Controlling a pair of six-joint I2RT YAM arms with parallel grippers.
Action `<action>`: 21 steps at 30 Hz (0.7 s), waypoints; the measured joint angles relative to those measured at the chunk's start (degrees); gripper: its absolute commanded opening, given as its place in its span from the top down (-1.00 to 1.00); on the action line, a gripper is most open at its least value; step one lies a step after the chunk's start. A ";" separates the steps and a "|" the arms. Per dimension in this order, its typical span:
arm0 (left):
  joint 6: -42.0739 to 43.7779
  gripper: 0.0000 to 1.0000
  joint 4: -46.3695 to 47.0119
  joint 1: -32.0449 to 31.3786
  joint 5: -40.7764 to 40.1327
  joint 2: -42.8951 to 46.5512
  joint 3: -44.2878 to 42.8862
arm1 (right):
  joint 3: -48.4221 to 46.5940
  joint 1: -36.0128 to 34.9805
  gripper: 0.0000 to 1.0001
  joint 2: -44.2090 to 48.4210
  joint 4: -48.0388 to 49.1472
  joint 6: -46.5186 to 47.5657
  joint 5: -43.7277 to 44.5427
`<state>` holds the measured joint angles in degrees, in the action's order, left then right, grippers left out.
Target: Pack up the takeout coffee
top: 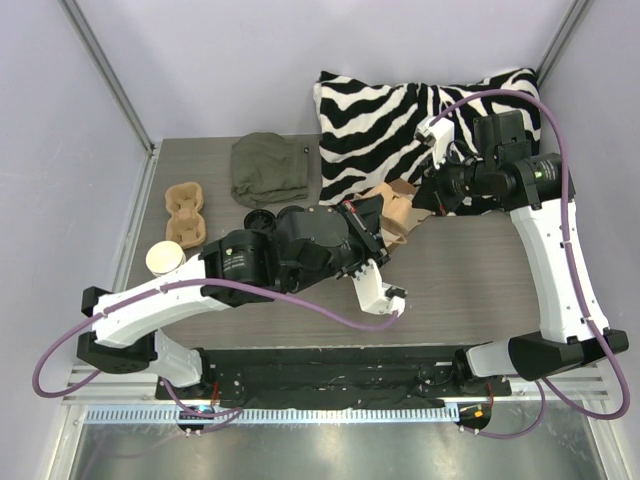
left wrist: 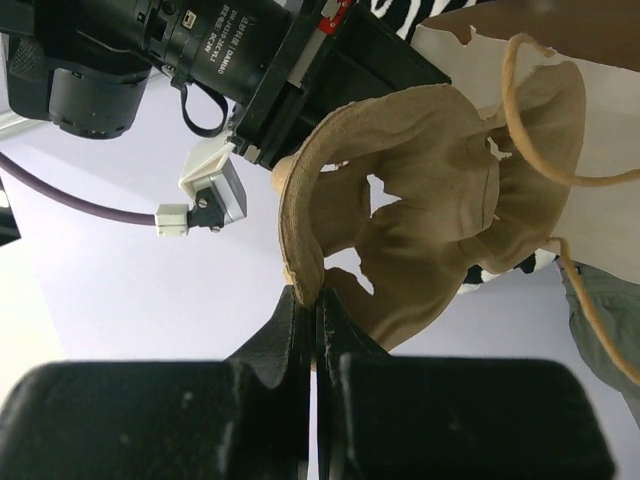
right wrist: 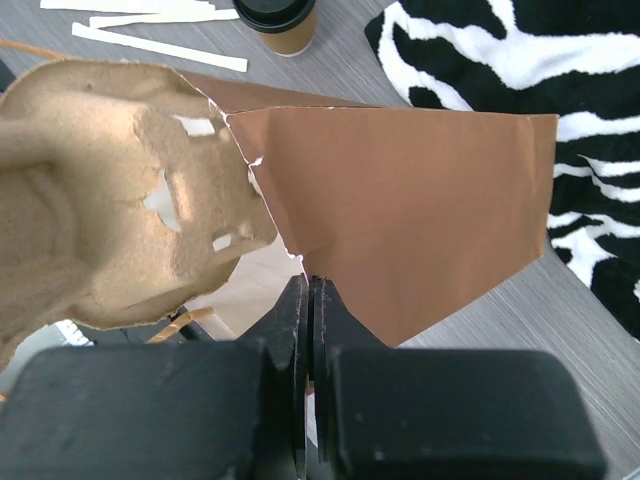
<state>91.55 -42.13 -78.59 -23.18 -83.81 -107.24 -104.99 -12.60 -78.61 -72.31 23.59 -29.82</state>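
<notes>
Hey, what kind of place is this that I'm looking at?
Probably a robotics lab test cell, not a café: two robot arms bolted to a grey table, bare pale walls with metal posts, and staged props like a zebra pillow and a paper cup.

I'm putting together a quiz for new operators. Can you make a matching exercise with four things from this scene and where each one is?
Things:
1. brown paper bag
2. pulp carrier beside the bag
3. coffee cup
4. zebra cushion

Places:
A. at the far edge of the table
B. pinched in the shut jaws of the left gripper
C. pinched in the shut jaws of the right gripper
D. standing on the table beside the left arm

Pairs: 1-C, 2-B, 3-D, 4-A
</notes>
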 measured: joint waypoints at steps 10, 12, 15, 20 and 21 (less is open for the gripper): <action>0.26 1.00 -0.92 -0.02 5.27 0.76 1.01 | 0.00 -0.09 0.98 -0.02 -0.24 0.24 -2.25; 0.42 1.00 -1.03 -0.02 5.86 0.74 1.33 | -0.13 -0.09 0.98 -0.02 -0.37 0.22 -2.58; 0.59 1.00 -0.90 -0.02 6.23 0.50 1.29 | -0.46 -0.09 0.98 -0.02 -0.74 0.00 -3.15; 0.31 1.00 -1.18 -0.20 6.23 -1.05 -0.33 | -0.61 -0.09 0.98 0.00 -2.16 -0.07 -4.31; 0.20 1.00 -1.46 -0.28 6.21 -1.09 -0.33 | -0.66 -0.09 0.98 0.00 -2.60 -0.04 -4.61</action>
<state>91.74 -43.59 -78.87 -16.97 -84.90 -107.57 -105.65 -12.69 -78.61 -74.91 23.55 -34.44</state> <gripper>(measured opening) 0.026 0.029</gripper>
